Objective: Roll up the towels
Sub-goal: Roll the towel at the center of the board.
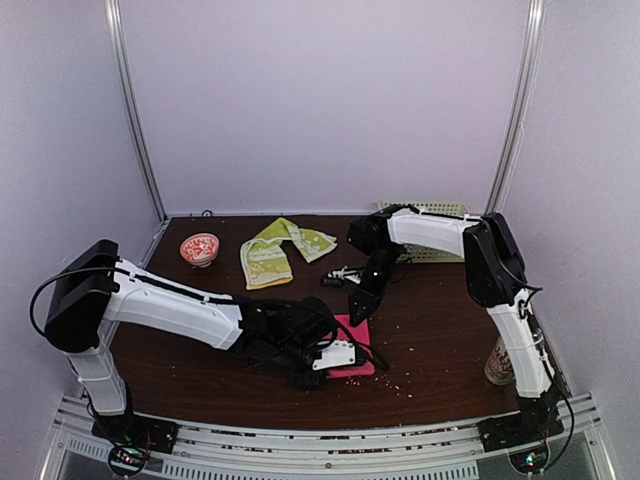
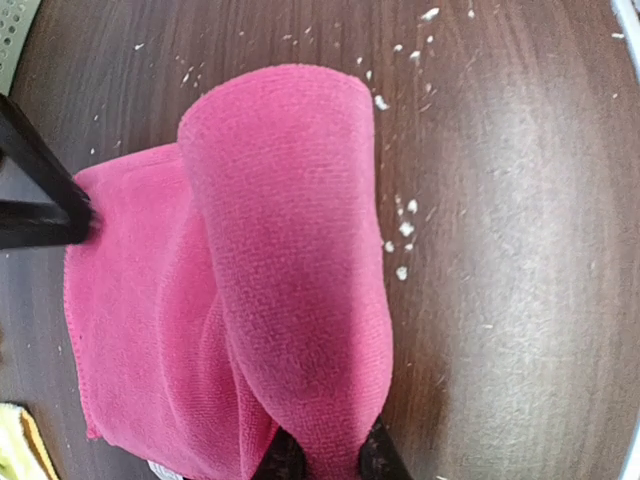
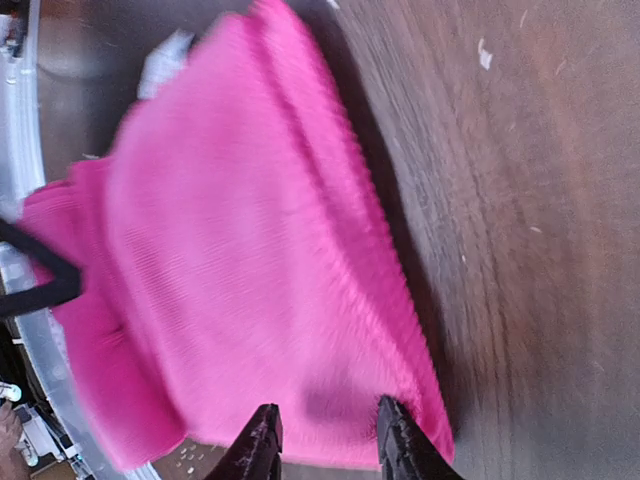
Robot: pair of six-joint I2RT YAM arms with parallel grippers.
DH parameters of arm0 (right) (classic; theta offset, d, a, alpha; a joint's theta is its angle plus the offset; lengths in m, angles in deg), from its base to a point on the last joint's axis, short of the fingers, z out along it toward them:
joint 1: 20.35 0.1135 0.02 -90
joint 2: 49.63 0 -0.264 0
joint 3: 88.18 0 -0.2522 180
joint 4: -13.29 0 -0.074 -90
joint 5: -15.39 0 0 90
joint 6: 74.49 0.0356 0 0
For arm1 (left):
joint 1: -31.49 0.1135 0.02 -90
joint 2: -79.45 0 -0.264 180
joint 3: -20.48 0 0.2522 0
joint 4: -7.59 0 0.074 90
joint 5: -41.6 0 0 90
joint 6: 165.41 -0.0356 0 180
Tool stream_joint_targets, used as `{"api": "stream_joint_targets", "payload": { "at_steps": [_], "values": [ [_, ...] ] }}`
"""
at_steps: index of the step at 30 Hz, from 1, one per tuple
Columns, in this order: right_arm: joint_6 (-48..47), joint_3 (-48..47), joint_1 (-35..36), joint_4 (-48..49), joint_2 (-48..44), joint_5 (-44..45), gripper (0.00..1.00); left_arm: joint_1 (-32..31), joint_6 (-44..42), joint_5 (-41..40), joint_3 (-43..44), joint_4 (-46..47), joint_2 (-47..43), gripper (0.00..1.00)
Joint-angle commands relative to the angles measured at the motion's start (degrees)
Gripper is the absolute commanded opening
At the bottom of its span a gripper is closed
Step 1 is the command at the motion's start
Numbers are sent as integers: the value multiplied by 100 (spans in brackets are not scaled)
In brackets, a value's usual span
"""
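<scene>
At the left rear of the bench (image 1: 440, 330) we see a small round bowl (image 1: 199, 249), red-patterned on white; we cannot make out anything in it. At the far right stands a cylindrical container (image 1: 498, 362), too much of it hidden for us to see inside.

Just right of the bowl lies the yellow-green towel (image 1: 272, 252), a soft cloth with cream panels, crumpled into a bent strip. Near the front centre lies the hot-pink towel (image 2: 290, 250), a nubby microfibre, one end curled over into a loose, rounded tube on its flat remainder. The left fingers (image 2: 328, 458) are narrow, pinching that tube's near end. The right fingers (image 3: 325, 438) stand a little apart at the towel's opposite edge, pink cloth in the gap; in the blur we cannot tell whether they grip it. The bench is dark wood-grain, flecked with white crumbs.
</scene>
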Motion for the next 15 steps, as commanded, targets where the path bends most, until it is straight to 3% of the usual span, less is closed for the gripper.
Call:
{"api": "stream_joint_targets", "payload": {
  "at_steps": [1,9,15],
  "values": [
    [310,161,299,477,357,811,32,-3,59,497,364,-418,149,2],
    [529,156,357,747,638,1021,29,8,52,1121,566,-634,238,2],
    [428,124,336,608,472,690,30,505,353,1795,695,-892,857,2]
  ]
}}
